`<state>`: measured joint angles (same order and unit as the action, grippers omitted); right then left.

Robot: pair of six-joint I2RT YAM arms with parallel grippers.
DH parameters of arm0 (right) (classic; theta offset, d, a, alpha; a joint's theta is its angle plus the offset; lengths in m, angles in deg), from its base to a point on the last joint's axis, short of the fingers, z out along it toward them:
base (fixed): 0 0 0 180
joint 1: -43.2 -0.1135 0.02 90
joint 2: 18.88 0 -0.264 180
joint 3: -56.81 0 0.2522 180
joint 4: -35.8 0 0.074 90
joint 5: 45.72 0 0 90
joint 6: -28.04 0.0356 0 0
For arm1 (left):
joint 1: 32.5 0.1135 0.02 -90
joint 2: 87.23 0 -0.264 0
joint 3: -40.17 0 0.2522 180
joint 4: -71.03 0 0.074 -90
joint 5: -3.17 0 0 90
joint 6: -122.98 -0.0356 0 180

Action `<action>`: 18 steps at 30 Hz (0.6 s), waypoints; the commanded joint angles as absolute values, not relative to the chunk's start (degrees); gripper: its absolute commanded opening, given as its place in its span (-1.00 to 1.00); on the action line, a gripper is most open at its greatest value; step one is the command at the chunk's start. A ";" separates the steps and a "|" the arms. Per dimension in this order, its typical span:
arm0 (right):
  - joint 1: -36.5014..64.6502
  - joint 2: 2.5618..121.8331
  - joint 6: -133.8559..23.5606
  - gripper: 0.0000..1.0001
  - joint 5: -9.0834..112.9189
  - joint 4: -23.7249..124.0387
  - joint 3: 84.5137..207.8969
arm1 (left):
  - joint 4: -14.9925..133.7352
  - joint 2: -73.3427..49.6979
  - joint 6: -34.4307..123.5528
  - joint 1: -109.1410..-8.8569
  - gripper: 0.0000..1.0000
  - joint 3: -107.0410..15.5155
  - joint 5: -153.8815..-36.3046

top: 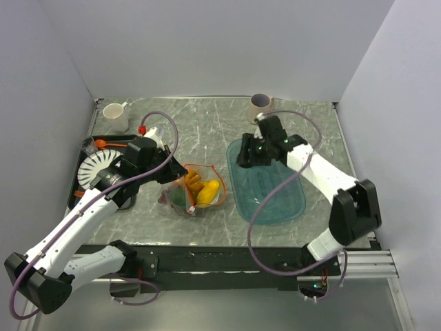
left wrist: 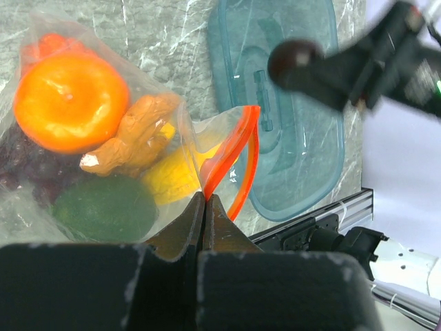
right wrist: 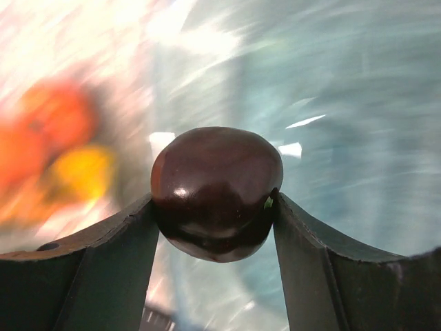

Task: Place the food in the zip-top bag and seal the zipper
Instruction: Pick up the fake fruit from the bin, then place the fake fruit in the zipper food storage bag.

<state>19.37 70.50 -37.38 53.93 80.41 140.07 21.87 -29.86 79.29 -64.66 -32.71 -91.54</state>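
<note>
The left gripper (left wrist: 205,204) pinches the bag (left wrist: 196,127) by its rim, and the right gripper (right wrist: 213,201), beside the bag, clamps a dark fruit (right wrist: 217,181) — best released low over the mouth.

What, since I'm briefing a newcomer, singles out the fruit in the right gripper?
Find the teal tray. Over its far left corner the right gripper clamps in its jaws a glossy maroon ball, the one fruit not in the bag.

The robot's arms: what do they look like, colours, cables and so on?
The left arm and right arm have white tubular links and bulky black joints. A purple cable loops along each. The left gripper and right gripper are black, each with two wedge-shaped fingers.
</note>
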 commanded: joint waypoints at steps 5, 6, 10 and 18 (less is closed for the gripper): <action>8.85 53.99 -30.33 -0.55 61.77 72.06 131.57 | 24.48 -30.28 79.91 -64.67 -0.99 -33.53 -92.02; 8.14 52.32 -29.63 -0.54 61.77 71.71 131.31 | 24.57 -30.10 80.09 -64.67 -0.99 -33.54 -92.10; 3.75 51.43 -28.04 -0.53 62.82 70.30 130.42 | 25.01 -29.49 80.00 -64.67 -0.99 -33.53 -92.28; -4.60 59.76 -29.71 -0.41 62.99 72.15 136.30 | 25.19 -29.84 80.44 -64.67 -0.99 -33.62 -92.81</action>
<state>-1.99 54.98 -29.41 61.95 72.85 131.43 22.35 -29.14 79.46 -64.66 -32.71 -91.59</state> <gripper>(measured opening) 0.687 0.015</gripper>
